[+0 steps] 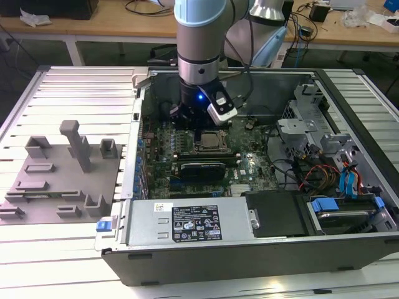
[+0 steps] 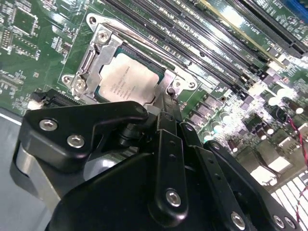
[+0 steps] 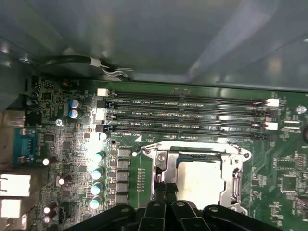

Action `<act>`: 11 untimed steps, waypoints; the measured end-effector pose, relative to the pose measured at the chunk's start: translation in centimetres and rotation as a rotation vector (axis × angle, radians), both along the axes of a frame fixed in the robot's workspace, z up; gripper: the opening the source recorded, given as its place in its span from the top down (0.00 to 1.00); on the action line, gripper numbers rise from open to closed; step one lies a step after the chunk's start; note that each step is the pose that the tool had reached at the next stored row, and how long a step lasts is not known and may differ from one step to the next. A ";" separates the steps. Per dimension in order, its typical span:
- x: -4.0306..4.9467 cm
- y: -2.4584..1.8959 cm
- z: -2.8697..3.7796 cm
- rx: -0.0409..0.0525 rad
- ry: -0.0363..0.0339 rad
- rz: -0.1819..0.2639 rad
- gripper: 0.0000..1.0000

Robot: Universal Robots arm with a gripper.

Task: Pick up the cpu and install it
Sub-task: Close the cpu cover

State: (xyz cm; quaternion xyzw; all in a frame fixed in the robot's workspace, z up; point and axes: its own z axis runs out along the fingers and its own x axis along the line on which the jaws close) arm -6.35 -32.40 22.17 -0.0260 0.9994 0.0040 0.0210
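The cpu (image 2: 126, 79) lies flat in the socket frame (image 2: 94, 57) on the motherboard (image 2: 29, 29). The board sits inside the open case (image 1: 206, 249), which rests on the counter (image 1: 62, 249). The cpu's silver top faces up, and the frame's metal edges run along its sides.

The pincer (image 2: 165, 96) hangs low over the board with its fingers drawn close together and nothing seen between them. The tips stand just at one corner of the cpu, over the frame beside it; I cannot tell whether they touch the metal. In the first wrist view the memory slots (image 3: 192, 115) run along the far side of the socket from the tips.

By its look, the cpu is light, thin and stiff. Its smooth lid would likely slip under a pinch from above, and its underside is probably delicate. Two opposite edges of the rim seem the safe place to take hold, with the chip kept level.
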 end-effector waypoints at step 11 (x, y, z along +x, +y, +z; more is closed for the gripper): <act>1.39 -0.05 1.31 -0.0021 0.0006 0.000 0.89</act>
